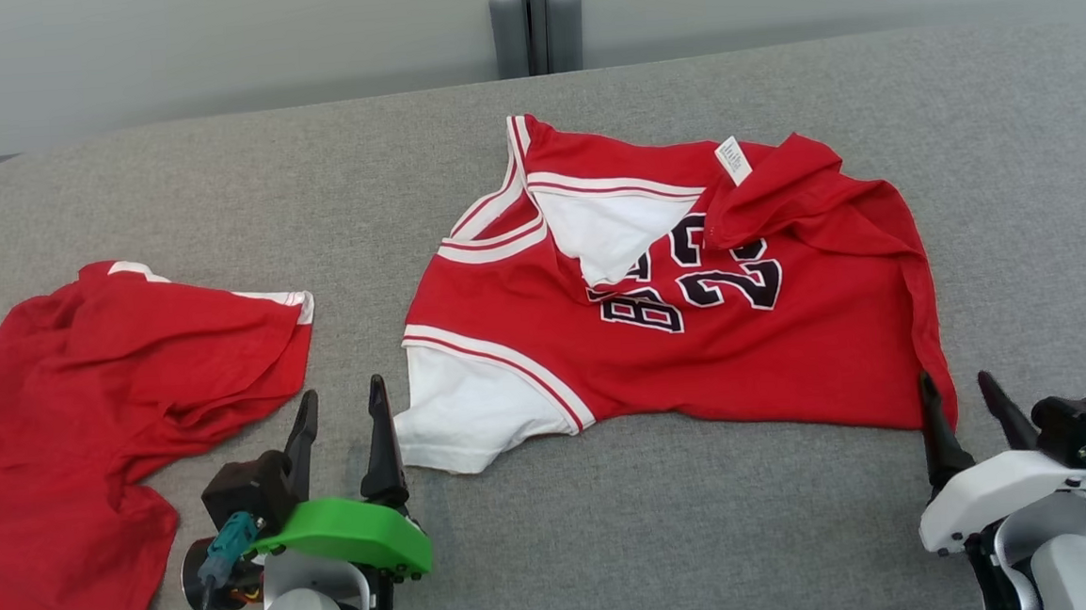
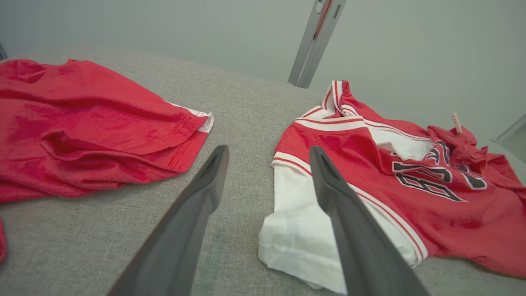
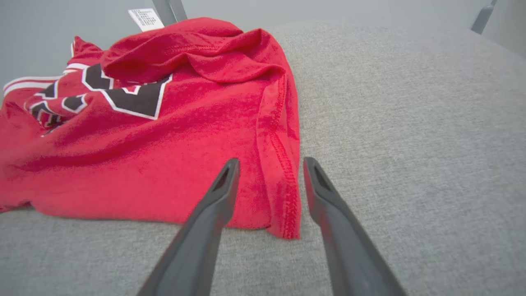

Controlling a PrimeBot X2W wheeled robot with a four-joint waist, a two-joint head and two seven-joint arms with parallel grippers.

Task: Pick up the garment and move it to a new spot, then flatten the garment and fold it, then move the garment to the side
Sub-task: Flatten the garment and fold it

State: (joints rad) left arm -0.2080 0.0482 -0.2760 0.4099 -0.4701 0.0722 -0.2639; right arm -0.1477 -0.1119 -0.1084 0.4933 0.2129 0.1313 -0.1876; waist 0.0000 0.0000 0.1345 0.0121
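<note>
Your left fingers [image 1: 381, 437], spread and empty, sit just beside the white sleeve [image 1: 460, 418] of the jersey [image 1: 658, 336]. Your right fingers [image 1: 934, 422], spread too, have its hem corner [image 3: 283, 205] between them. It stretches sideways.

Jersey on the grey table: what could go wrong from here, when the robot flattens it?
The right gripper straddles the hem corner of the jersey; a shallow pinch there may slip off.
The folded-over flap covers part of the number; pulling near corners alone may leave it folded.
The other red garment lies close to the open left gripper and could be dragged.
</note>
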